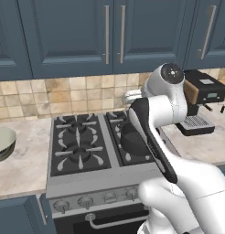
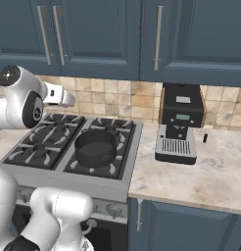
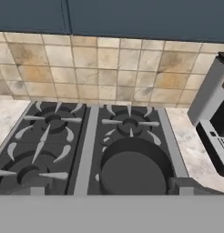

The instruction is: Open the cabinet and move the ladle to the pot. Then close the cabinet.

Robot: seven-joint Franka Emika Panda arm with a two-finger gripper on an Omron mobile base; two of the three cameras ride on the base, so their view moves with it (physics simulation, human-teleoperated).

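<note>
Right base view, pot on front-right stove burner, marble counter, cabinet doors closed, end effector wide

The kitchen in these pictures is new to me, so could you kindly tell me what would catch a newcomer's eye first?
The white arm dominates, rising before the stove. A dark pot sits on the stove's front right burner, nothing showing inside it. Above, the navy cabinet has both doors shut, and a black coffee machine stands on the counter right of the stove.
</note>
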